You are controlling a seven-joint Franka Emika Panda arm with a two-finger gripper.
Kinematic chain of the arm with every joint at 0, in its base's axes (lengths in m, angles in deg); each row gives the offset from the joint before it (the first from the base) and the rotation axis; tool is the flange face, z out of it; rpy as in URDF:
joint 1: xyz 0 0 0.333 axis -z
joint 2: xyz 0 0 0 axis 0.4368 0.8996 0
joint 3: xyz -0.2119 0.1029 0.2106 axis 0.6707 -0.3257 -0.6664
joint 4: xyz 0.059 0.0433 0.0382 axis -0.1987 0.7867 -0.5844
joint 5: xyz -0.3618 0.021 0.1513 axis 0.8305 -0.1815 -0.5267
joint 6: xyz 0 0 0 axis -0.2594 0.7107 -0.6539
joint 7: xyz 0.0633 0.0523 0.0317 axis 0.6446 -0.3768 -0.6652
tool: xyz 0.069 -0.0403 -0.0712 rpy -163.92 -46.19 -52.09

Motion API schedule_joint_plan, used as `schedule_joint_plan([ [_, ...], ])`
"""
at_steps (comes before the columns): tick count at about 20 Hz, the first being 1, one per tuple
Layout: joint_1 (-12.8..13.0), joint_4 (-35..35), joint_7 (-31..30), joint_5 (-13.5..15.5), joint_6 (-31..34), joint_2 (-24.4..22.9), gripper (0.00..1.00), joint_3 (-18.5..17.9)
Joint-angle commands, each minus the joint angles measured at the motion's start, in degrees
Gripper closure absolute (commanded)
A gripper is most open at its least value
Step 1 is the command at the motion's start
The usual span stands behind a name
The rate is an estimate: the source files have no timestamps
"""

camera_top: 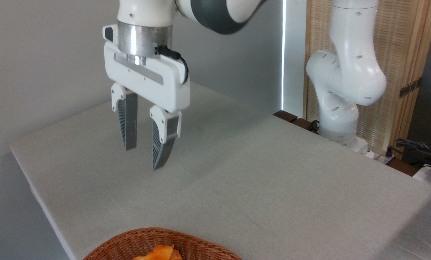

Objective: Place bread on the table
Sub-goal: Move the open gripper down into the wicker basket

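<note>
While the small glossy golden-orange bread [160,252] lies inside the brown woven wicker basket [129,242] at the bottom edge of the view, only its top showing, the white two-finger gripper [146,156] hangs in the air roughly above the basket, over the near part of the large table covered in plain light grey cloth [255,173]. Its grey ridged fingers [127,126] point downward and are spread apart with an empty gap between them; they hold nothing and touch nothing.

Judged from this, the task is at its very start: the approach to the bread is the step in hand, and neither the grasp nor the transfer is done yet. The next move calls for lining the spread fingers over the roll and lowering between the basket's walls without catching the wicker rim. Because most of the bread is cut off by the picture's edge, its exact lie within the basket cannot be told, so the closing direction would have to be chosen once it is better seen. Beyond the basket the cloth offers plenty of bare surface for setting the roll down.
</note>
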State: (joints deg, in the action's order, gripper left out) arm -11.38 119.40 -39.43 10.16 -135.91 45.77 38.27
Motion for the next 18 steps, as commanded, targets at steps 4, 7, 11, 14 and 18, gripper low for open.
schedule_joint_plan([
  [4, 0.16, -0.42, -0.03, -0.06, -14.83, 7.35, 0.0, -7.38],
  [7, 0.16, -0.42, 2.77, -0.93, -20.11, 10.25, 0.0, -9.06],
  [11, 0.07, -0.42, 8.31, -1.55, -24.68, 13.94, 0.0, -9.68],
  [14, 0.07, -0.42, 8.32, -1.46, -28.73, 16.75, 0.0, -9.68],
  [18, 0.07, -0.42, 8.49, -1.64, -29.71, 17.73, 0.0, -9.59],
])
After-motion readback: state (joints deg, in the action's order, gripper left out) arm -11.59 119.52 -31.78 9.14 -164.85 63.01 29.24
